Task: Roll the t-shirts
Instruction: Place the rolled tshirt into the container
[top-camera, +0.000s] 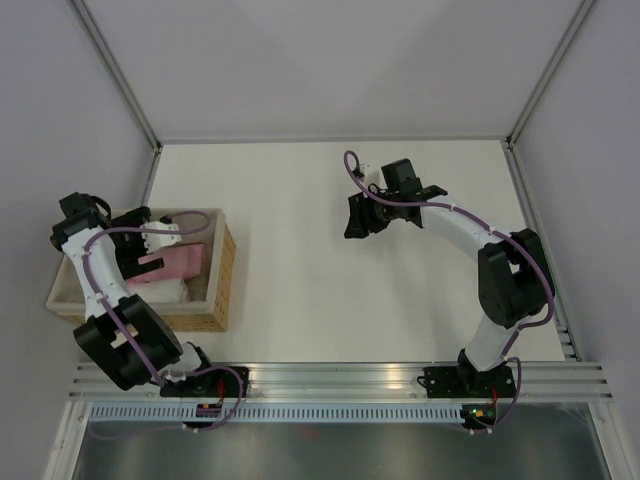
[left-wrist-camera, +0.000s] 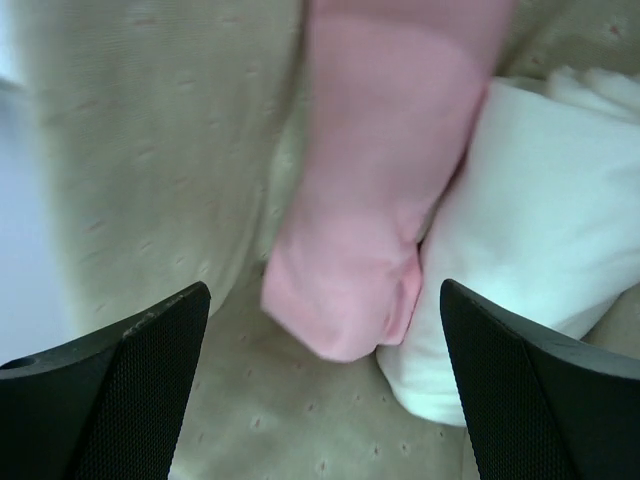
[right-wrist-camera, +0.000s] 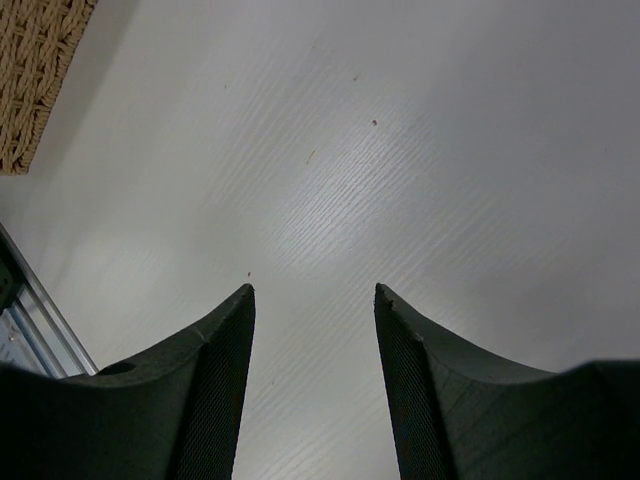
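A light-pink t-shirt (top-camera: 172, 264) lies folded inside the wicker basket (top-camera: 222, 270) at the left, beside a white cloth bundle (top-camera: 162, 291). In the left wrist view the pink t-shirt (left-wrist-camera: 375, 200) sits close below, with the white bundle (left-wrist-camera: 520, 230) against its right side. My left gripper (top-camera: 172, 236) hangs inside the basket over the pink t-shirt, open wide, nothing between its fingers (left-wrist-camera: 130, 380). My right gripper (top-camera: 360, 215) hovers over the bare table at centre right, open and empty, its fingers (right-wrist-camera: 215, 380) apart.
The basket has a cream fabric lining (left-wrist-camera: 150, 150). Its wicker corner (right-wrist-camera: 30, 70) shows at the top left of the right wrist view. White walls enclose the white table (top-camera: 320, 290), and an aluminium rail (top-camera: 340, 380) runs along the near edge.
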